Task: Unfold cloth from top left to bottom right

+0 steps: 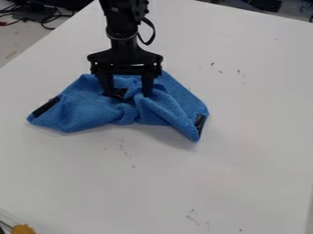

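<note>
Something yellow (23,229) sat at the view's bottom left corner, nearest the camera; beyond it the white table (147,183) ran on, marked with a few grey scuffs (126,153). Further up lay the cloth (85,109), left of centre, blue and rumpled; one corner pointed down towards the lower right with a black patch (200,123) on it, and another pointed out to the left with its own black patch (45,107). Between those two corners the fabric was gathered into a bunched middle, thick with folds; so the ends lay fairly spread, but I judged the unfolding far from done; the middle needed opening out, and a layer seemed to be left to draw from top left to bottom right. Over that bunch hung my gripper (127,94), pointing down, its fingers spread wide and the tips down among the folds; I could not tell whether they pressed on the cloth, but they were not closed on it. Past my arm (122,29), dark cables (40,16) lay tangled beyond the table's far left edge.
</note>
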`<state>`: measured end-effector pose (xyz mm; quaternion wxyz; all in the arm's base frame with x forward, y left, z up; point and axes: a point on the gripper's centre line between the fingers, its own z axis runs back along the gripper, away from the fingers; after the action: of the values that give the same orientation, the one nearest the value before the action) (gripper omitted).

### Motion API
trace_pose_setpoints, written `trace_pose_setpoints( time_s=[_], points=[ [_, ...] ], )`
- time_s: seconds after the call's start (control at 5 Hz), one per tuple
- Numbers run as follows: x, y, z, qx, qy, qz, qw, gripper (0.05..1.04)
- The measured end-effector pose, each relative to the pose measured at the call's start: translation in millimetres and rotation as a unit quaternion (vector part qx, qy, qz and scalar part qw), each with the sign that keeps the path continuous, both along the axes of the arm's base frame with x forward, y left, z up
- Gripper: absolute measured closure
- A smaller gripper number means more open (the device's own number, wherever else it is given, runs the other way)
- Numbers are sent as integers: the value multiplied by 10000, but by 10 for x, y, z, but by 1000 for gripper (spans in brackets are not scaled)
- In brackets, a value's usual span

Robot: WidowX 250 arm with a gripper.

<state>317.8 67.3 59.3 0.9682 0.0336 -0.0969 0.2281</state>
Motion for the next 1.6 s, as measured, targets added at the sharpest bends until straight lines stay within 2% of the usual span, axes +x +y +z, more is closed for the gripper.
trace_pose_setpoints(
  time_s=[0.4, 0.8, 1.0, 1.2, 1.4, 1.6],
  points=[
    [68, 30, -213, -181, 126, -57, 9997, 84],
    [146, 115, -320, -232, 182, -15, 9996, 84],
    [157, 142, -304, -191, 259, 16, 9995, 84],
    [107, 159, -258, -33, 431, 159, 9989, 84],
    [175, 132, -147, 100, 388, 92, 9992, 84],
    [297, 142, -77, 107, 225, -22, 9997, 84]
  ],
)
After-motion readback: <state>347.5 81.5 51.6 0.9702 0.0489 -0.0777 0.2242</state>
